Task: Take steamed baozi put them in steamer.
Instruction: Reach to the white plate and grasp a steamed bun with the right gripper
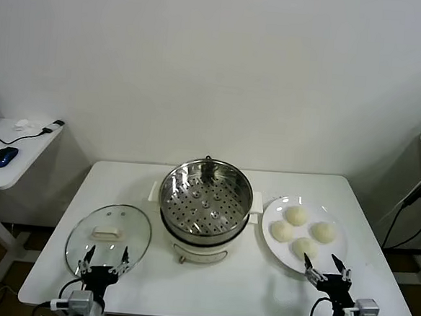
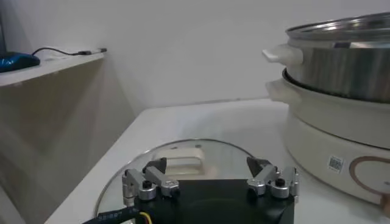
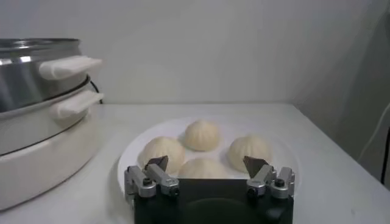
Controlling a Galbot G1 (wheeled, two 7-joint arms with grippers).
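on white plate (image 1: pixel 276 248), four smooth round baozi (image 1: pixel 295 215), shiny perforated steamer (image 1: pixel 205 198), both end effectors (image 1: pixel 327 268) released

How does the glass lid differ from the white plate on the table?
The glass lid is transparent with a white knob and lies left of the steamer; the white plate is opaque, lies right of it, and carries four baozi. Both are round and lie flat.

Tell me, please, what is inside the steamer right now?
Inside the steamer only its perforated tray shows, with no bun on it. All four steamed baozi sit on the white plate beside it. Whatever lies beneath the tray is hidden.
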